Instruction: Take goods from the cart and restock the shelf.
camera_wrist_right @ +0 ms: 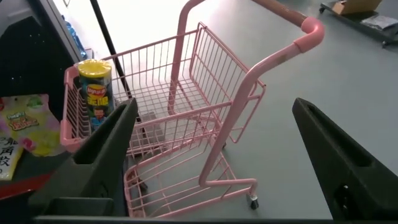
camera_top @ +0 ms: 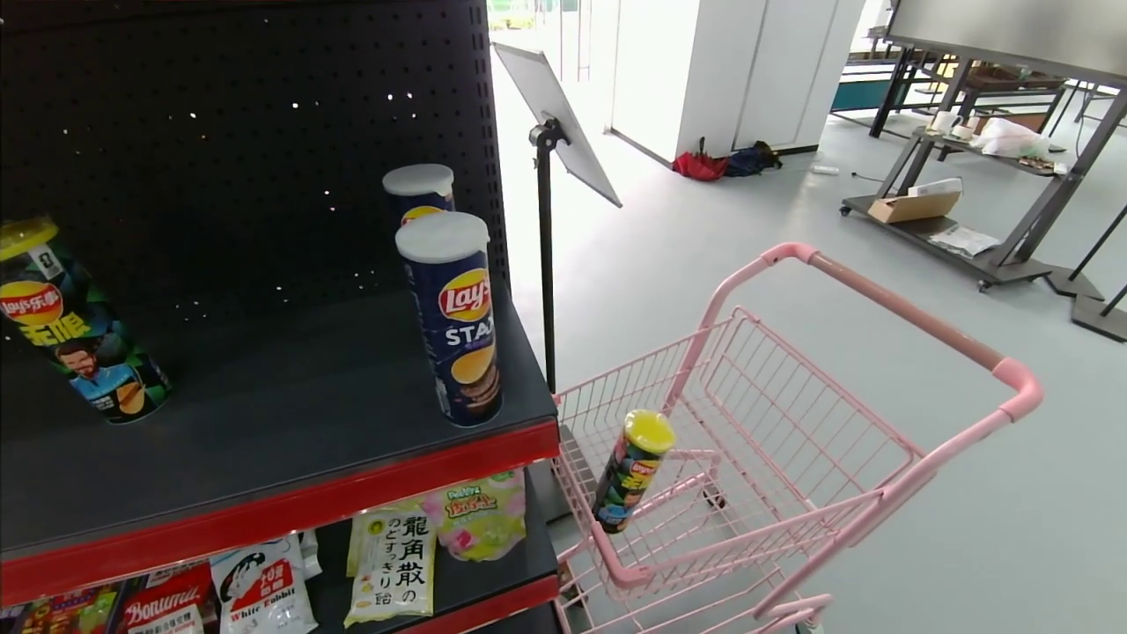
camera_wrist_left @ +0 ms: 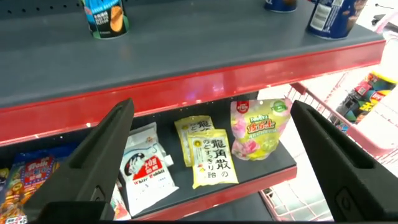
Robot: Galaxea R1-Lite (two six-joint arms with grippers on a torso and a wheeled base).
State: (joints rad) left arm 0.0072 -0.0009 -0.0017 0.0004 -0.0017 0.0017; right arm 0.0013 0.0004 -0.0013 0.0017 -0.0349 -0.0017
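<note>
In the cart, at the corner nearest the shelf, one yellow-lidded can is seen, apparently leaning on the wire wall. It is not gripped. The right gripper is held off the cart, well apart from the can, with its jaws spread wide and empty. The left gripper is likewise spread wide and empty, faced toward the shelf front.

The pick is judged best done with the right gripper. It should be lowered inside the rim, the jaws set across the can's body below the lid and closed firmly. The can should then be raised clear of the wire before being carried to the bare shelf top.

Counted: one can in the cart. Three cans on the shelf: two blue cans and one green can. At least four bags on the lower shelf.
</note>
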